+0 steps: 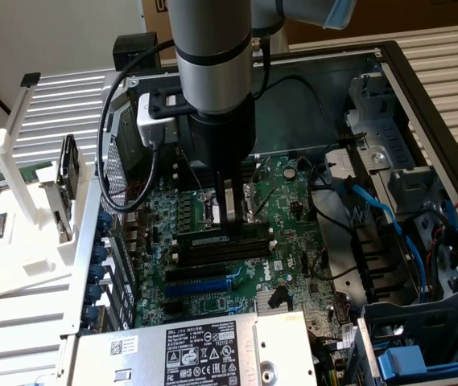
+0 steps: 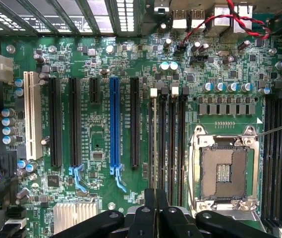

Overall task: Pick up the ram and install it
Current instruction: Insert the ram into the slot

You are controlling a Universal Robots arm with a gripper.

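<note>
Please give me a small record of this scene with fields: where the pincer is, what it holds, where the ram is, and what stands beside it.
pincer: black pincer, low inside the open black metal computer case, closed narrow
held: long narrow green ram stick, standing on edge
ram place: along the long black memory slots; seating unclear
beside: square silver-framed processor socket

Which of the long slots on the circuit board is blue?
The blue slot, flanked by black slots on both sides. Every other slot in that row is black, except one white slot at the row's end.
</note>
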